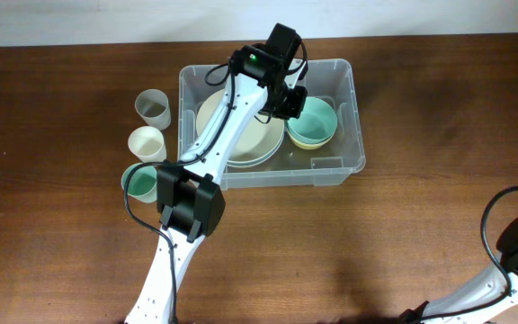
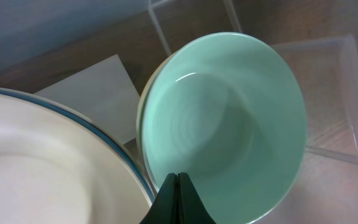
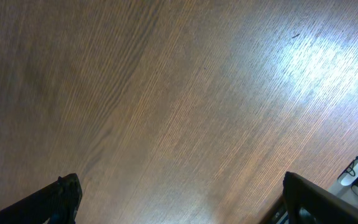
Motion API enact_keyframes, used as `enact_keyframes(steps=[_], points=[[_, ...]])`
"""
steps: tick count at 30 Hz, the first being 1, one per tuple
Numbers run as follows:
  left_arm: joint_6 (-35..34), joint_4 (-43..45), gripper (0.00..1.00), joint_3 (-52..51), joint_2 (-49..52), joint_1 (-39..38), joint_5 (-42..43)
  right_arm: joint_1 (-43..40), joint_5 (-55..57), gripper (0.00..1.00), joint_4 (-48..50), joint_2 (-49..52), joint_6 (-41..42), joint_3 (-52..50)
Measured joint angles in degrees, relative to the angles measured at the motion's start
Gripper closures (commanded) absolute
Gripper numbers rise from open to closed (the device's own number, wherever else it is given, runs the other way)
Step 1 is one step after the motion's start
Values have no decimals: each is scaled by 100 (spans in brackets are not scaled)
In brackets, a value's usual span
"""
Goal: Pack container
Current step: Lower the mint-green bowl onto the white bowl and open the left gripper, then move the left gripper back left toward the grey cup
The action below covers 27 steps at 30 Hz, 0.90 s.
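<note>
The container [image 1: 359,108] sits toward twelve o'clock on the table [image 1: 61,234], already holding cream plates [image 1: 257,142] at its nine and a green bowl [image 1: 315,124] at its three. Three cups [image 1: 147,142] wait outside, at nine. My left gripper [image 2: 178,180] hovers pinched closed and empty above the bowl; my right gripper [image 3: 179,190] gapes, idle.

The left arm [image 1: 218,126] was extended, its white links running from the bottom of the overhead view up and to the right, with the black elbow joint [image 1: 187,200] about midway. The wrist [image 1: 272,54] was angled downward. The left gripper [image 2: 178,179] was closed, black fingertips pressed together with nothing between them. The right arm [image 1: 515,261] sat at the lower right corner, only partly visible. The right gripper [image 3: 180,186] was spread wide and held nothing.
</note>
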Motion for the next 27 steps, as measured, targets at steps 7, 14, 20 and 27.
enact_keyframes(steps=[7, 14, 20, 27], points=[[0, 0, 99, 0, 83, 0, 15, 0, 0, 1, -2, 0, -2, 0], [0, 0, 99, 0, 310, 0, 11, 0, 0, 1, -2, 0, -4, 0], [0, 2, 99, 0, 317, 20, -33, 0, 0, 1, -2, 0, -4, 0], [37, -26, 99, 463, 321, 214, -55, 0, 0, 1, 0, 0, -4, 0]])
